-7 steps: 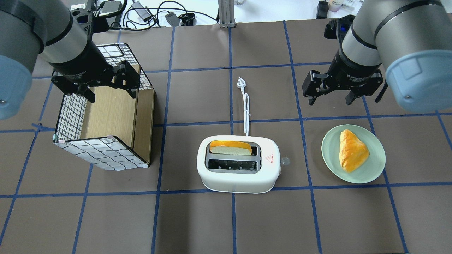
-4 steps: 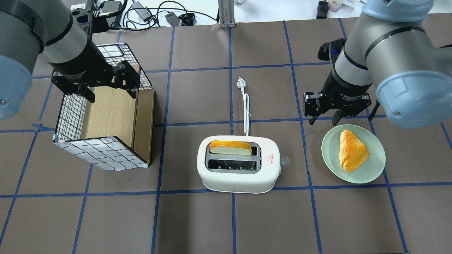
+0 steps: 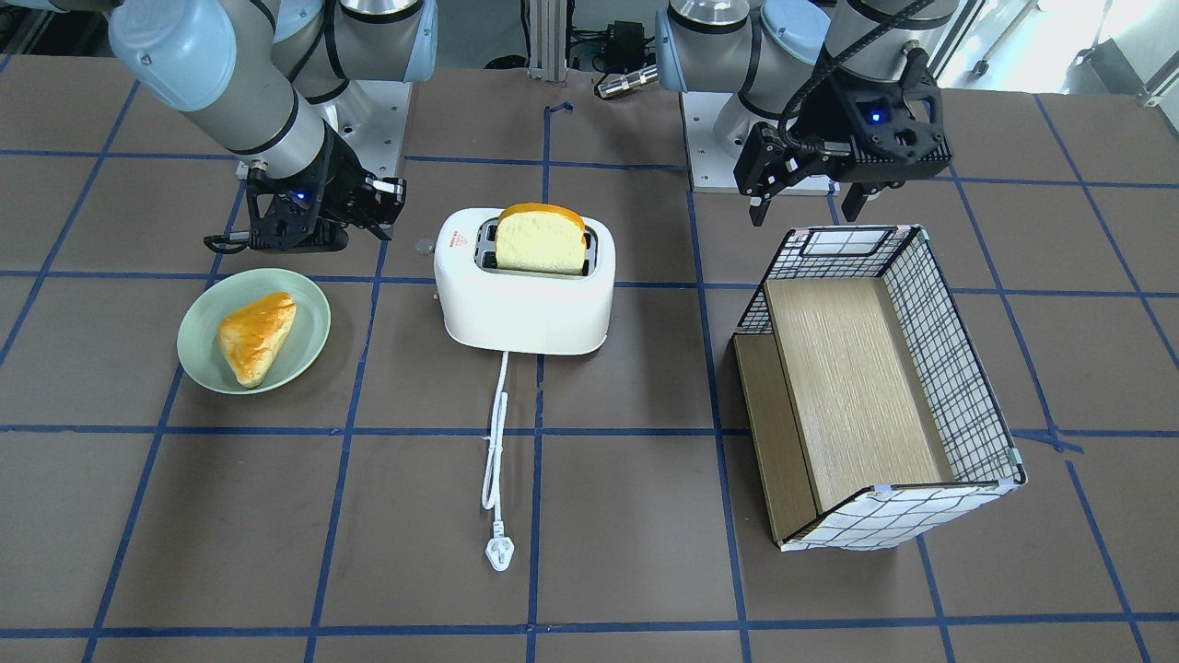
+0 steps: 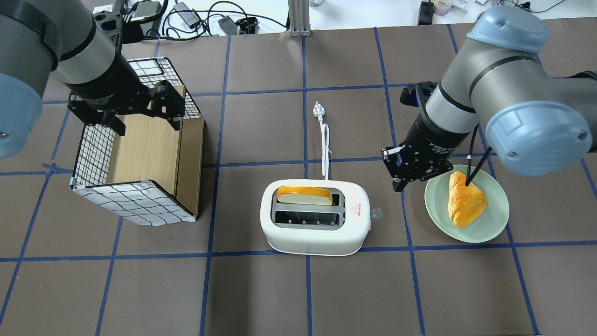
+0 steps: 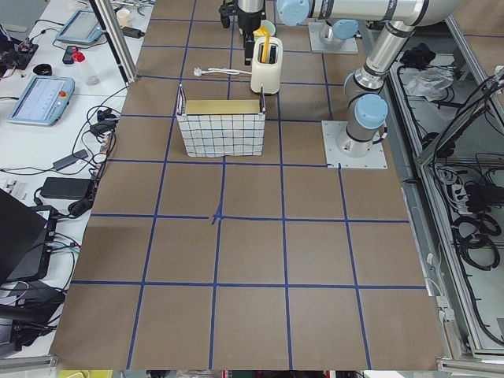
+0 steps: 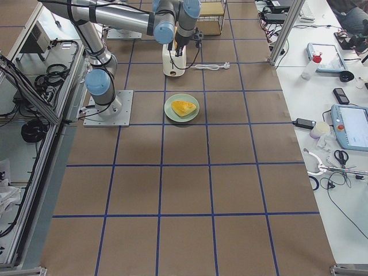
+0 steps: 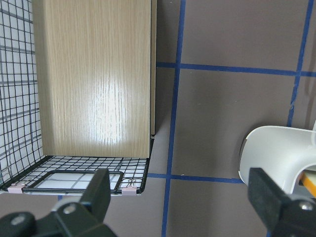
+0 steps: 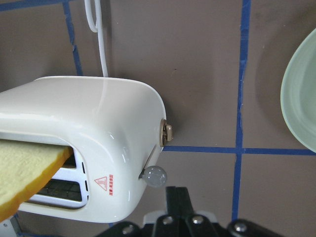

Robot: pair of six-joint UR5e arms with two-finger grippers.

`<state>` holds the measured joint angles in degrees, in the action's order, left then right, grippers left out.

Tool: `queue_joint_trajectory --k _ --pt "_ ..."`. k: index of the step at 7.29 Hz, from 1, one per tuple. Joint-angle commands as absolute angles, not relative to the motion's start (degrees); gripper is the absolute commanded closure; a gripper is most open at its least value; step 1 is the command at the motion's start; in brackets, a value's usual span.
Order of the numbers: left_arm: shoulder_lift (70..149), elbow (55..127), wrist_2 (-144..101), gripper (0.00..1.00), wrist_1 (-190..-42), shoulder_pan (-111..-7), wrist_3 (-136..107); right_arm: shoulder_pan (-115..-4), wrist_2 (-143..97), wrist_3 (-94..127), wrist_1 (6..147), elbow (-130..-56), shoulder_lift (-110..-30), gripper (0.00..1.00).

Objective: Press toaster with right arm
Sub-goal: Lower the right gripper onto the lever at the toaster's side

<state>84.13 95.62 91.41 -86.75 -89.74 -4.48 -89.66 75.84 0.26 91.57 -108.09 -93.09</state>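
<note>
1. My right gripper point(image 4: 401, 184) is hanging low with its fingers point(image 8: 176, 197) pressed together, gripping nothing; it is sitting between the toaster point(image 4: 315, 224) and the green plate point(image 4: 494, 224)
2. Toaster is standing upright mid-table point(image 4: 280, 289), between the wire-grid basket point(image 4: 135, 200) and the plate; its lever end is facing the plate side
3. In the right wrist view my closed fingertips are lining up just beside the round clear lever knob point(image 8: 155, 176), near it but apart; I am not touching the toaster
4. A bread slice point(image 4: 304, 195) is sticking up out of the slot farther from my base
5. The white cord point(image 4: 325, 144) is running away from the toaster's far side; the plug point(image 4: 318, 110) is lying loose on the table
6. A golden pastry point(image 4: 464, 198) is lying on the plate; my right wrist is overlapping the plate's far rim in the overhead view
7. My left gripper point(image 4: 145, 122) is hovering over the basket's near end with its fingers spread wide, carrying nothing
</note>
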Motion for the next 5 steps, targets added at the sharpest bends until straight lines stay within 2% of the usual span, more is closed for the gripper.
queue_joint_trajectory --k 1,5 --pt "84.2 95.6 91.4 0.00 -86.7 -89.7 -4.5 -89.6 74.5 -0.6 91.8 -109.4 -92.2 1.00" --pt "84.1 95.6 91.4 0.00 -86.7 -89.7 -4.5 -89.1 72.4 -2.5 93.2 -112.6 -90.5 1.00"
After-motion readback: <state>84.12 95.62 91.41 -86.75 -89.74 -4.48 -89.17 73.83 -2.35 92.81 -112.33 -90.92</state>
